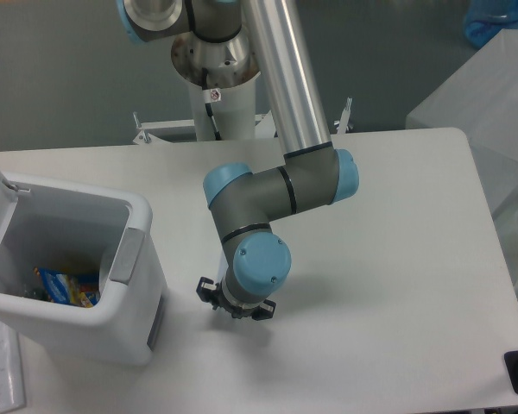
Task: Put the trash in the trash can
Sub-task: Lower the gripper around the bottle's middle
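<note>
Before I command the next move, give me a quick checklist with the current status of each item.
1. Trash can lid open, mouth clear: ok.
2. Something already in the can: ok, a colorful wrapper lies inside.
3. Gripper state: cannot tell, the wrist hides the jaws.
4. Trash in the gripper: cannot tell, nothing shows beneath it.
5. Bottle or white wrapper located on the table: ok, a pale wrapper's edge shows beside the wrist.
6. Gripper clear of the can's wall: ok, there is a gap between them.
</note>
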Controlling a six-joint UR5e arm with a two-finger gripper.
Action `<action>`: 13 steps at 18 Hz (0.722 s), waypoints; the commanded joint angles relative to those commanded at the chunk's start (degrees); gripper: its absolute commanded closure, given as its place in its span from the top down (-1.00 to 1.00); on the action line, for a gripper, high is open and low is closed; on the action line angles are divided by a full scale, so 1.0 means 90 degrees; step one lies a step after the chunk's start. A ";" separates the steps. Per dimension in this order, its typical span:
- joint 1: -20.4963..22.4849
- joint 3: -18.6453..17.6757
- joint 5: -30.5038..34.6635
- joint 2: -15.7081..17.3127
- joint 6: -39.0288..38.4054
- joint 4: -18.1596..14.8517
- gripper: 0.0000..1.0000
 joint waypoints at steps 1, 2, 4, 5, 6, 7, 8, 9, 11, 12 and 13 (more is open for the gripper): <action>0.0000 0.0000 0.0000 0.0020 0.0000 0.0000 -0.35; 0.0010 0.0000 0.0000 0.0029 0.0000 0.0000 -0.36; 0.0010 0.0029 -0.0010 0.0039 0.0000 0.0000 -0.41; 0.0010 0.0039 -0.0010 0.0039 0.0000 0.0000 -0.44; 0.0019 0.0068 -0.0010 0.0049 0.0000 0.0000 -0.45; 0.0020 0.0126 -0.0019 0.0049 0.0000 0.0000 -0.47; 0.0020 0.0224 -0.0049 0.0059 0.0000 0.0000 -0.49; 0.0039 0.0331 -0.0058 0.0097 -0.0010 0.0000 -0.50; 0.0088 0.0536 -0.0136 0.0156 -0.0078 0.0000 -0.50; 0.0107 0.0614 -0.0224 0.0166 -0.0078 0.0010 -0.51; 0.0107 0.0712 -0.0312 0.0166 -0.0078 0.0010 -0.55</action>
